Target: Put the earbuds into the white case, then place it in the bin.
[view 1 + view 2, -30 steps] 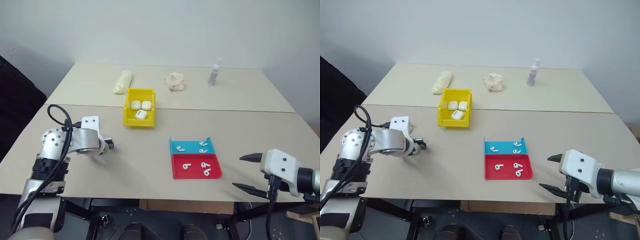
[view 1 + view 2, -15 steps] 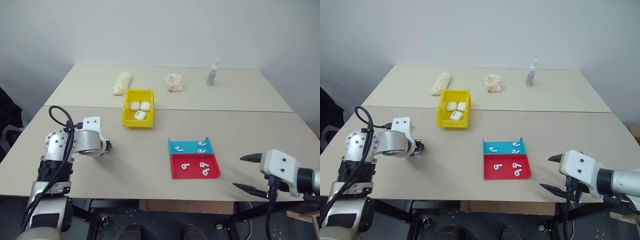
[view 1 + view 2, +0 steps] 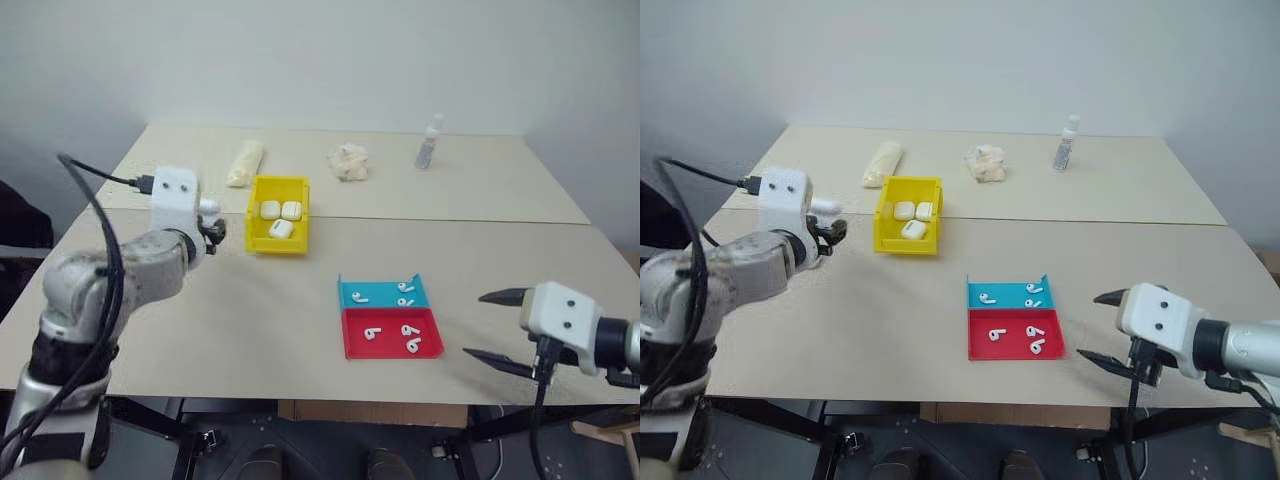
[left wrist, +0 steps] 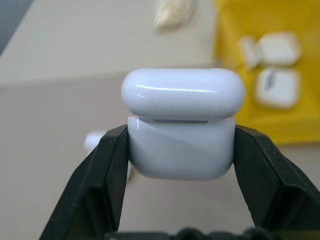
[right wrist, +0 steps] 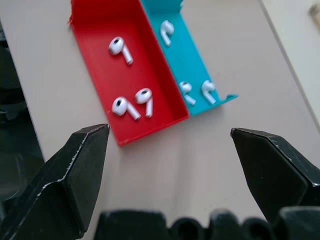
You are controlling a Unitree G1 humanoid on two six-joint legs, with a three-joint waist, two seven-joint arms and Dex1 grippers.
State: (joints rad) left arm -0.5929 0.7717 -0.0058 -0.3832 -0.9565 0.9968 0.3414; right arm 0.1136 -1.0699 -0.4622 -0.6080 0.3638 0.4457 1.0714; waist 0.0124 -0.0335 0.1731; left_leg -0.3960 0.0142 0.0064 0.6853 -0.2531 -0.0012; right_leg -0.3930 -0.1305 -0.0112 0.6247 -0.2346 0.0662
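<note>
My left end effector [image 4: 181,150] is closed on the white case [image 4: 182,130], one black finger [image 4: 107,175] on each side of its lower half. The lid is at the top, and a thin dark line shows between the lid and the body. In the head view the left end effector is raised above the worktop [image 3: 250,320], just beside the bin [image 3: 278,214], at about 9 o'clock from it.

The bin is yellow and stands near the seam between the two worktop boards. Three more white cases [image 3: 281,218] lie inside it.

My right end effector [image 3: 497,329] is wide open and holds nothing. It hangs at the near right edge of the worktop, at about 3 o'clock from the red and blue tray [image 3: 390,318]. The earbuds [image 5: 131,102] lie in this tray: three in the red part and three in the blue part, all loose and apart from the fingers.

At the far side of the worktop, I see a pale bag at about 11 o'clock from the bin, a crumpled cloth [image 3: 348,163] at 1 to 2 o'clock and a small bottle [image 3: 429,144] at about 2 o'clock.
</note>
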